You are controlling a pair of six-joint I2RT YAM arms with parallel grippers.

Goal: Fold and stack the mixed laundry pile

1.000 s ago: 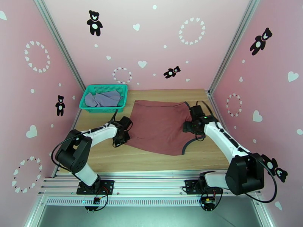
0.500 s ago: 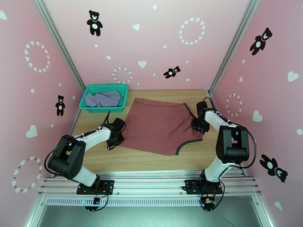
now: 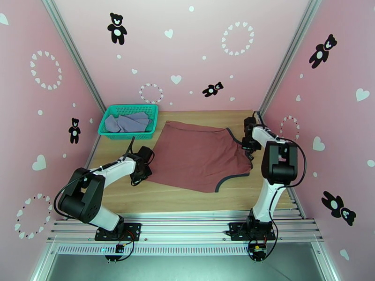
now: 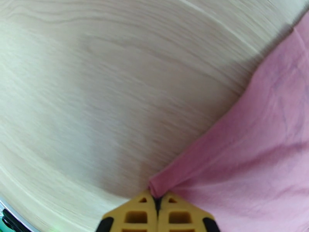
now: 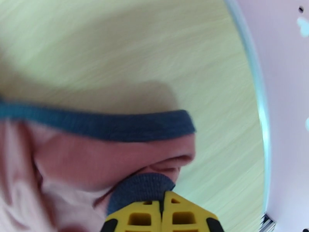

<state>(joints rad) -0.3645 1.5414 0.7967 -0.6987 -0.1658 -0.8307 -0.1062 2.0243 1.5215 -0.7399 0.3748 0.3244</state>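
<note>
The wooden table (image 3: 187, 197) carries the rust-red tank top (image 3: 197, 155), spread nearly flat across its middle with the navy trim curving along the near right edge. At the far left corner stands the teal mesh basket (image 3: 126, 135), and the grey-lavender shirt (image 3: 124, 122) lies crumpled inside it, well apart from the tank top.

The left gripper (image 3: 138, 176) is at the tank top's near left corner. From the left wrist, its yellow fingers (image 4: 133, 215) are pressed together, pinching the tip of that corner against the wood. The right gripper (image 3: 250, 153) is at the garment's right side. In the right wrist view (image 5: 161, 202) its jaws are closed on a navy-trimmed fold of the cloth, which is bunched up in front of them.

A second ago the right arm reached in low across the table, with its gripper over the right edge of the tank top. It now stands folded upright, and its gripper is farther right and back. The cloth has been drawn out wider, and the left gripper has shifted slightly left.
</note>
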